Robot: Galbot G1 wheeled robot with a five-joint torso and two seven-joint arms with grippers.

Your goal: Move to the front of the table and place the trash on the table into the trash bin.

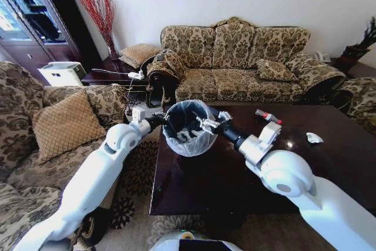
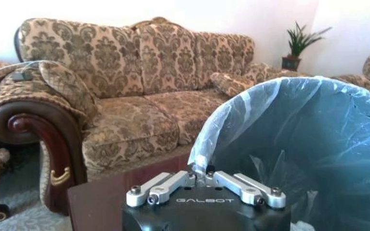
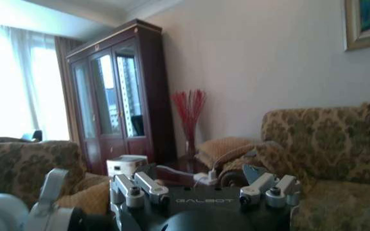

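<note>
The trash bin, black with a bluish-white bag over its rim, is at the far left corner of the dark table. My left gripper holds the rim from the left. In the left wrist view the left gripper is pinched shut on the bag edge of the trash bin. My right gripper hovers over the bin's mouth. In the right wrist view the right gripper stands open and holds nothing. Trash lies on the table: a clear bottle with a red label and a white paper wad. Something pale lies inside the bin.
A patterned sofa runs behind the table, and another sofa with a tan cushion stands to the left. A side table with a power strip is at the back left. A patterned rug lies left of the table.
</note>
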